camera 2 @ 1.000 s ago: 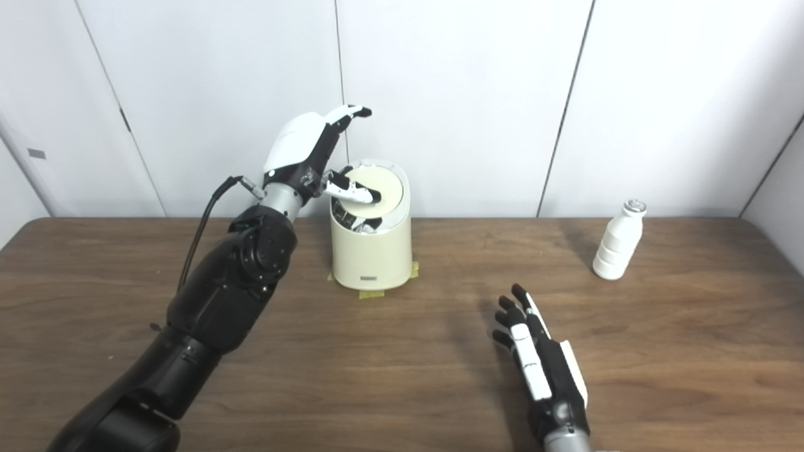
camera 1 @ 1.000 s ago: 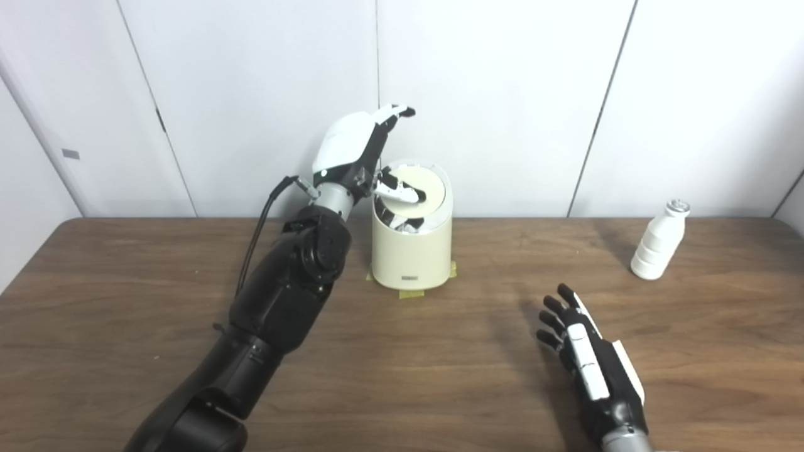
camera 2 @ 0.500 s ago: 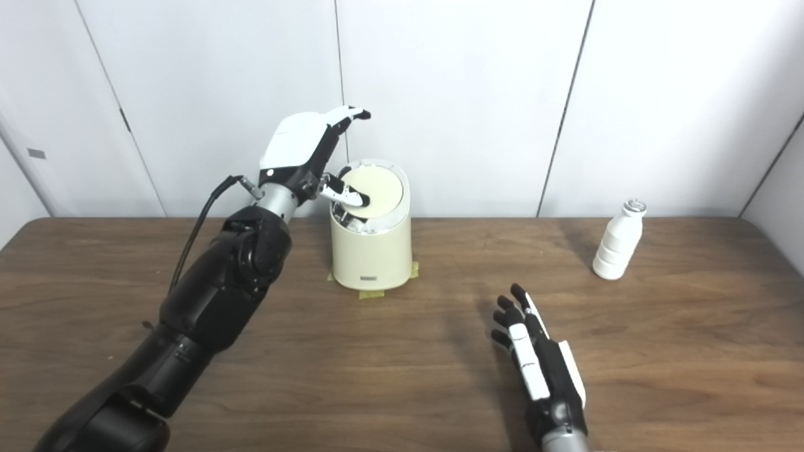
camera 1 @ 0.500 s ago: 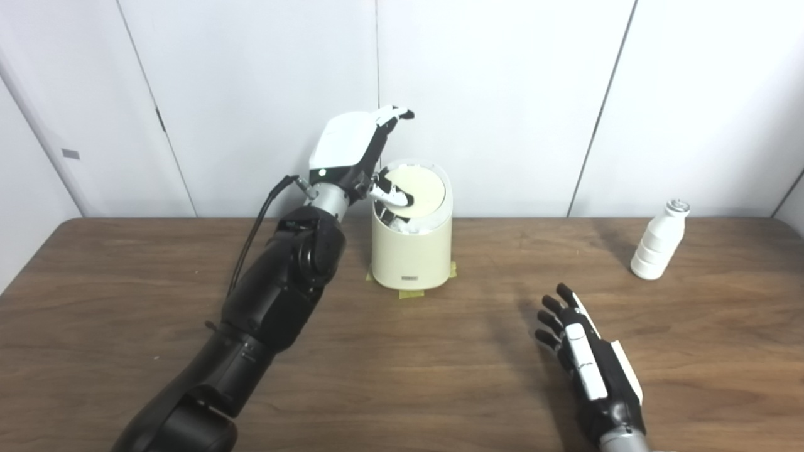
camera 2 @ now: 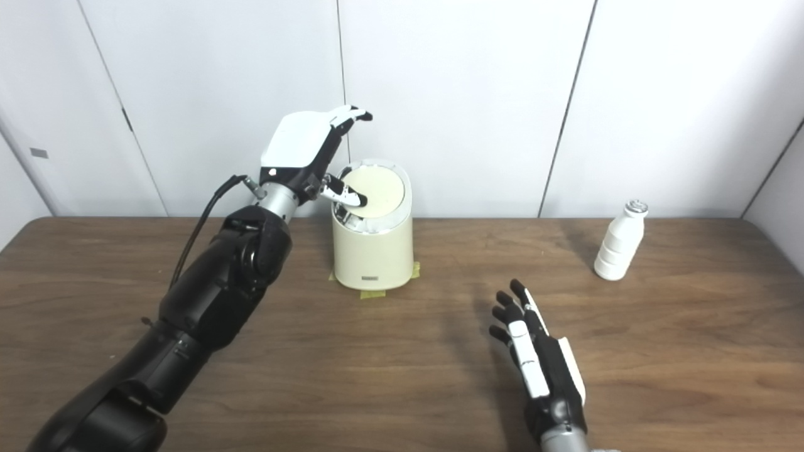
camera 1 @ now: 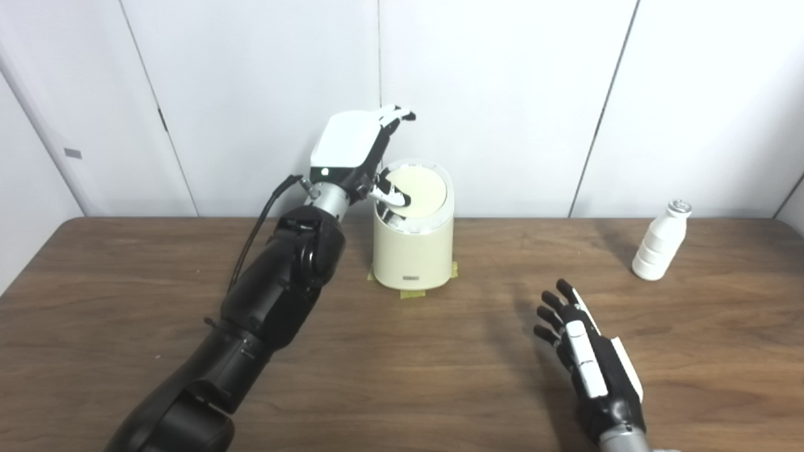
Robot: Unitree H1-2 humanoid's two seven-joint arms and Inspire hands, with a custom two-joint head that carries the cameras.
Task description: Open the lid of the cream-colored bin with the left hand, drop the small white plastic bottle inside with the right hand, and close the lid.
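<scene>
The cream-colored bin (camera 1: 411, 251) stands at the back middle of the table. Its round swing lid (camera 1: 422, 188) is shut and lies flat. My left hand (camera 1: 352, 141) is raised just left of the bin, fingers spread upward, with the thumb (camera 1: 391, 195) resting on the lid's left part. The small white plastic bottle (camera 1: 656, 242) stands upright at the far right, untouched. My right hand (camera 1: 584, 351) hovers low over the table's front right, open and holding nothing, well short of the bottle.
The brown wooden table (camera 1: 125, 282) spans the view, with white wall panels close behind it. Yellow tape (camera 1: 411, 293) marks the bin's base. A black cable (camera 1: 257, 220) loops off my left forearm.
My left thumb has drawn back toward the lid's left edge, and the lid has stayed shut. The right hand crept slightly forward. The view shifted a little.
</scene>
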